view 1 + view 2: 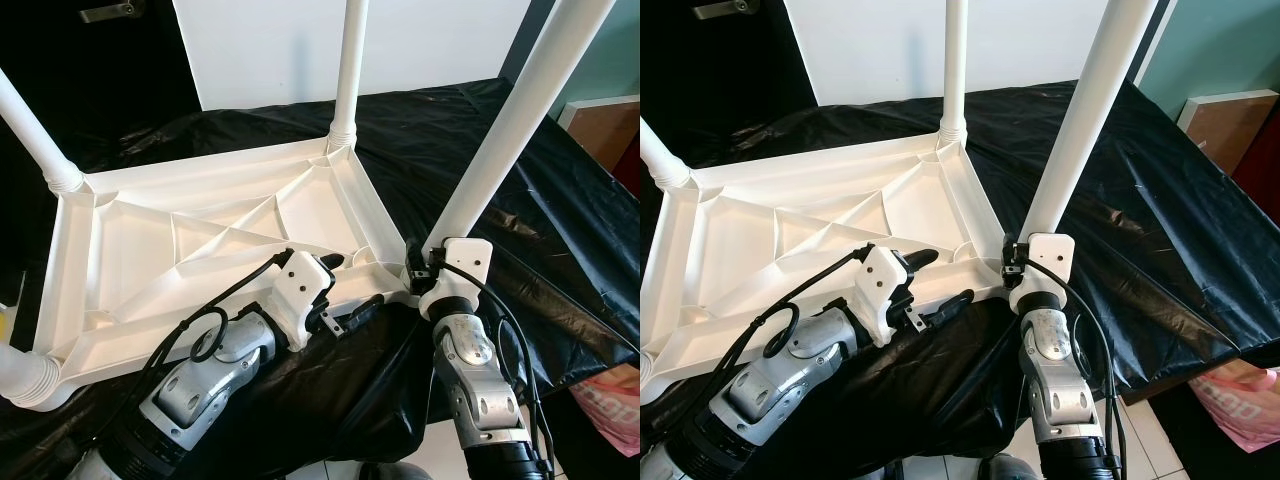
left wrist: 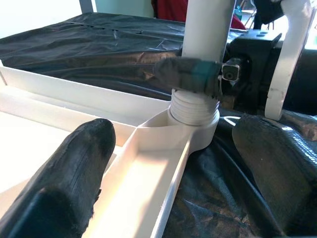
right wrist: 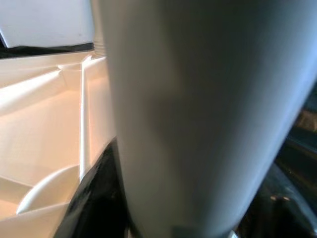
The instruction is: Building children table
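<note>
The children's table [image 1: 200,250] lies upside down on the black-covered desk [image 1: 560,200], legs pointing up. Our right gripper [image 1: 425,272] clasps the near-right leg [image 1: 500,140] just above its threaded socket, the leg's long axis upright. Our left gripper [image 1: 345,295], fingers spread, straddles the near rim just left of that corner.

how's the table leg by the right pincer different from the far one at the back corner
The near leg has the right pincer clamped at its base; the far leg stands free of both pincers. The near leg leans to the robot's right as it rises; the far leg looks upright. The near leg looks thicker, being closer to the camera. Both are white tubes seated in corner sockets of the upturned tabletop, with ridged collars at the base.
</note>
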Tool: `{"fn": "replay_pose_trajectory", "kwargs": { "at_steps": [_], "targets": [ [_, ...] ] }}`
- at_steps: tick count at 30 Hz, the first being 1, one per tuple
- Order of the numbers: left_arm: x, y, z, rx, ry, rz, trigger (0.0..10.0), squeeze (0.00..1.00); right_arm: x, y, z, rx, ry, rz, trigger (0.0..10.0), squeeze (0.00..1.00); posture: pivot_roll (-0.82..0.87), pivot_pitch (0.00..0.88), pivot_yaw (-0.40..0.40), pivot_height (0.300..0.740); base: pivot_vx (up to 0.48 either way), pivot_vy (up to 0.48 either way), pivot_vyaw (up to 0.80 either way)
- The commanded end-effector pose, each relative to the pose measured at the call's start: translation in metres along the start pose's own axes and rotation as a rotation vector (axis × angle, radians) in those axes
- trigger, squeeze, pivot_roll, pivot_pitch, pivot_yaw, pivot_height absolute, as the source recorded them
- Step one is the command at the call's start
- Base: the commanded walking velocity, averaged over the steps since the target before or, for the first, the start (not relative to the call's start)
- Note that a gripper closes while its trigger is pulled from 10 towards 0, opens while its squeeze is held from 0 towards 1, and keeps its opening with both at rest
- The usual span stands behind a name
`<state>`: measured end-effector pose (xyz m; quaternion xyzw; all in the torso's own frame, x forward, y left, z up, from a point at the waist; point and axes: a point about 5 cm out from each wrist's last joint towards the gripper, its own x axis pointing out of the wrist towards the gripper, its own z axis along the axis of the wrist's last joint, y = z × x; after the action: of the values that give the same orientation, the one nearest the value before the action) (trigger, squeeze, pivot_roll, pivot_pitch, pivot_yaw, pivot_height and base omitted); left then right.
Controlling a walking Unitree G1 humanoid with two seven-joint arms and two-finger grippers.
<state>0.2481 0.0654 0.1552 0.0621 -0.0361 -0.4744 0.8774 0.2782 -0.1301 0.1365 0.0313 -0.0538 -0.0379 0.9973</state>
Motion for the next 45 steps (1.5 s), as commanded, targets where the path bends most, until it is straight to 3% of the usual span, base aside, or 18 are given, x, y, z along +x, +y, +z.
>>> {"fn": "replay_pose_trajectory", "kwargs": {
  "at_steps": [1, 2, 10, 12, 15, 16, 20, 22, 35, 36, 37, 38, 39, 40, 45],
  "targets": [
    [-0.002, -0.014, -0.002, 0.008, 0.006, -0.243, 10.0, 0.00, -0.006, -0.010, -0.016, -0.006, 0.077, -0.070, 10.0, 0.72, -0.01, 0.098, -0.028, 0.740, 0.000, 0.000, 0.00],
    [-0.002, -0.014, -0.001, 0.007, 0.003, -0.243, 10.0, 0.00, -0.005, -0.009, -0.014, -0.003, 0.070, -0.062, 10.0, 1.00, -0.01, 0.099, -0.028, 0.740, 0.000, 0.000, 0.00],
    [-0.002, -0.014, 0.000, 0.005, -0.002, -0.243, 10.0, 0.00, -0.007, -0.005, -0.007, 0.017, 0.035, 0.006, 10.0, 1.00, -0.02, 0.102, -0.024, 0.740, 0.000, 0.000, 0.00],
    [-0.002, -0.015, 0.000, 0.004, -0.001, -0.244, 10.0, 0.00, -0.007, -0.011, -0.004, 0.022, 0.020, 0.090, 10.0, 1.00, -0.02, 0.106, -0.021, 0.740, 0.000, 0.000, 0.00],
    [-0.002, -0.015, 0.000, 0.003, -0.001, -0.245, 10.0, 0.00, -0.007, -0.013, -0.003, 0.019, 0.018, 0.112, 10.0, 1.00, -0.02, 0.106, -0.021, 0.740, 0.000, 0.000, 0.00],
    [-0.002, -0.014, 0.000, 0.004, 0.000, -0.246, 10.0, 0.00, -0.007, -0.017, -0.003, 0.009, 0.018, 0.176, 10.0, 0.00, -0.03, 0.110, -0.018, 0.740, 0.000, 0.000, 0.00],
    [-0.002, -0.014, -0.001, 0.005, 0.001, -0.246, 10.0, 0.00, -0.006, -0.018, -0.002, 0.004, 0.018, 0.213, 10.0, 0.00, -0.03, 0.110, -0.018, 0.740, 0.000, 0.000, 0.00],
    [-0.001, -0.013, 0.000, 0.005, 0.001, -0.246, 10.0, 0.00, 0.002, -0.026, 0.003, -0.053, 0.006, 0.381, 10.0, 0.00, -0.03, 0.115, -0.011, 0.740, 0.000, 0.000, 0.00],
    [0.000, -0.011, 0.000, 0.007, -0.001, -0.244, 10.0, 0.00, 0.016, -0.026, 0.006, -0.154, 0.014, 0.692, 10.0, 0.00, -0.03, 0.111, -0.007, 0.740, 0.000, 0.000, 0.00],
    [0.000, -0.011, 0.000, 0.008, -0.001, -0.244, 10.0, 0.00, 0.018, -0.027, 0.005, -0.163, 0.016, 0.706, 7.0, 0.00, -0.03, 0.111, -0.007, 0.740, 0.000, 0.000, 0.00],
    [0.000, -0.011, 0.000, 0.008, -0.001, -0.244, 10.0, 0.00, 0.020, -0.027, 0.004, -0.171, 0.019, 0.715, 7.0, 0.00, -0.03, 0.111, -0.007, 0.740, 0.000, 0.000, 0.00],
    [0.000, -0.011, 0.000, 0.009, -0.001, -0.243, 10.0, 0.00, 0.021, -0.028, 0.003, -0.173, 0.021, 0.718, 4.8, 0.00, -0.02, 0.110, -0.008, 0.740, 0.000, 0.000, 0.00],
    [0.000, -0.011, 0.001, 0.010, -0.002, -0.242, 10.0, 0.00, 0.023, -0.029, 0.002, -0.181, 0.026, 0.714, 1.3, 0.00, -0.02, 0.109, -0.009, 0.740, 0.000, 0.000, 0.00],
    [0.000, -0.010, 0.001, 0.011, -0.002, -0.241, 10.0, 0.00, 0.024, -0.031, 0.001, -0.183, 0.031, 0.710, 0.0, 0.00, -0.02, 0.109, -0.010, 0.740, 0.000, 0.000, 0.00],
    [0.000, -0.010, 0.001, 0.012, -0.002, -0.237, 10.0, 0.00, 0.025, -0.036, -0.002, -0.193, 0.041, 0.706, 0.0, 0.00, -0.02, 0.109, -0.010, 0.740, 0.000, 0.000, 0.00]
  ]
}}
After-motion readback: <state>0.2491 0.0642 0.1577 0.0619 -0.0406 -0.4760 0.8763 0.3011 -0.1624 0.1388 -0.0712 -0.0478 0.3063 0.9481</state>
